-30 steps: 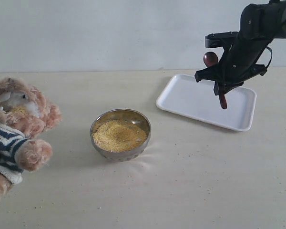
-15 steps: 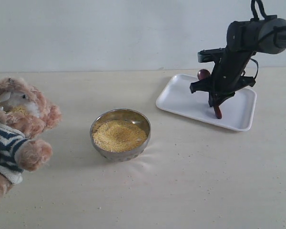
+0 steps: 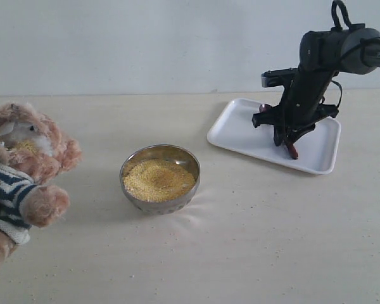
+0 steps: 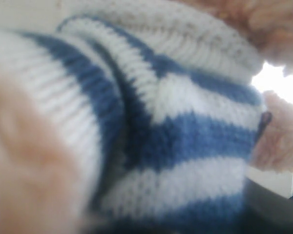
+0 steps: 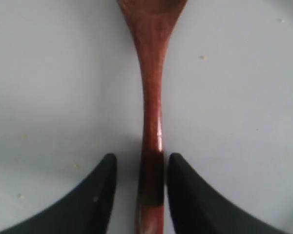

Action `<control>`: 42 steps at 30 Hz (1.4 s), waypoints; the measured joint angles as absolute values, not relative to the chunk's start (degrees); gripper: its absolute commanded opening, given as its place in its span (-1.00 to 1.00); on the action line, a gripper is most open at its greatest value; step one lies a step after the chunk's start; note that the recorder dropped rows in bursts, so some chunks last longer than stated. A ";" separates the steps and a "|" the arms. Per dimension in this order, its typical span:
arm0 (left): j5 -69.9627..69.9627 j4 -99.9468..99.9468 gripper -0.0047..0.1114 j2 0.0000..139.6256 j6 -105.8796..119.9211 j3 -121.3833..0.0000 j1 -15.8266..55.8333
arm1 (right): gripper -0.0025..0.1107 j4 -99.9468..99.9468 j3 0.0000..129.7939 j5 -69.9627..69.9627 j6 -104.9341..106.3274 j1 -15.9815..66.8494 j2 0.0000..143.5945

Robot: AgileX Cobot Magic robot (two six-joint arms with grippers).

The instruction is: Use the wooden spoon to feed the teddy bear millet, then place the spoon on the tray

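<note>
Reddish-brown wooden spoon (image 5: 152,97) lies on the white tray (image 5: 53,73) right beneath my right tool (image 5: 141,157). Its handle runs between the two fingers (image 5: 100,195). That tool is open, with a gap showing on each side of the handle. Well apart from it on the table (image 3: 253,247) stands the metal bowl (image 3: 134,195) of millet (image 3: 158,179), and farther off is the teddy bear (image 3: 25,158). The bear's striped shirt (image 4: 185,136) fills my left camera, and the left tool is half open.
</note>
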State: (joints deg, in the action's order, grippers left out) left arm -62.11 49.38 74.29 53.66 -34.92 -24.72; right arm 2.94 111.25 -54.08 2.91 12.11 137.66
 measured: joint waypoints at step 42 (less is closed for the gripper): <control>-62.11 49.38 -0.81 74.29 53.66 -34.92 -24.72 | -0.96 14.15 36.12 -43.43 5.91 12.11 23.75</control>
State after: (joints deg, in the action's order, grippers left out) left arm -62.11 49.38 74.29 53.66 -34.92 -24.72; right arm 14.15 36.12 -43.43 5.91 12.11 23.75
